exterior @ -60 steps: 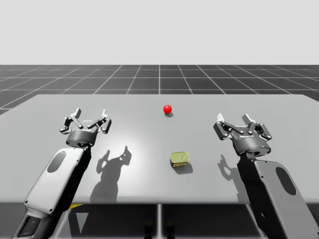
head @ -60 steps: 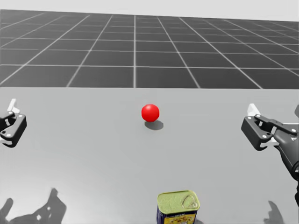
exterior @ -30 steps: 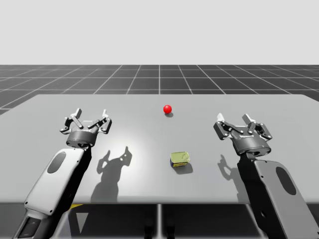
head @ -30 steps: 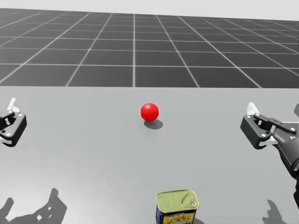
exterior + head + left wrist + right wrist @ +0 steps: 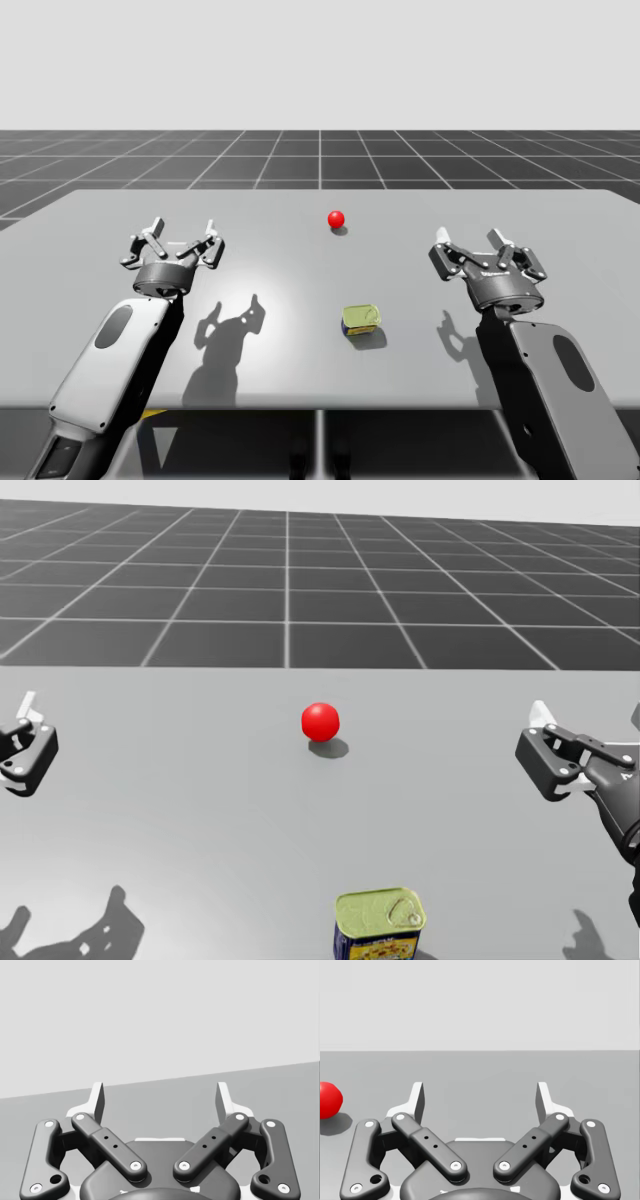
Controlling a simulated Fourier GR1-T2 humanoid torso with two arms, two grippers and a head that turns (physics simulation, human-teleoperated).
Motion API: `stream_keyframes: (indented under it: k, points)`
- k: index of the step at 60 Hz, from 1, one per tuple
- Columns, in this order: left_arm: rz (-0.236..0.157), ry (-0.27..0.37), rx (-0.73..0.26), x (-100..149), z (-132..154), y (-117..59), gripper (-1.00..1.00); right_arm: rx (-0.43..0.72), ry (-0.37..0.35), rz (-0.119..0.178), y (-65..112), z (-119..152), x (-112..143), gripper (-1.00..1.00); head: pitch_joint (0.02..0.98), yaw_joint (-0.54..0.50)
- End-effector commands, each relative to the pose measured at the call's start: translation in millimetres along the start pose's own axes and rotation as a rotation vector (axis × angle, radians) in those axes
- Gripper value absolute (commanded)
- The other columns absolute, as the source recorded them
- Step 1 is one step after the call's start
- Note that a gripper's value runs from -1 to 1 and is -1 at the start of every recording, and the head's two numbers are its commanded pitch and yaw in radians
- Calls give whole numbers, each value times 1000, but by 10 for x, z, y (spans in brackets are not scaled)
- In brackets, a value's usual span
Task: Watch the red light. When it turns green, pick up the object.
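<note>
Near the tabletop's point(image 5: 100, 230) front edge, a little right of centre, stands the rectangular can point(image 5: 361, 320), yellow-green on top and blue on its sides, with nothing touching it. Farther back sits the light point(image 5: 336, 218), red. Well apart to either side, the left pincer point(image 5: 160, 1097) and right pincer point(image 5: 480, 1097) hover, fingers spread wide, both empty.

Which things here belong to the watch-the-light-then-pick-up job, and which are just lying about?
Job: red light, yellow-topped can, left gripper and right gripper, both open.
Just there: table, grid floor.
</note>
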Motion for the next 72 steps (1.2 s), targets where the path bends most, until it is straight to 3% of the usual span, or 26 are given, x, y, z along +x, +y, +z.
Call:
stream_keyframes:
  k: [1, 72]
  points:
    - [2, 0, -2, 1, 0, -7, -1000, -2, -1, 1, -1, -2, 1, -1000, 552, -71]
    - [2, -1, -6, 6, 5, -14, -1000, -6, 0, 5, -6, -8, -2, -1000, 555, -71]
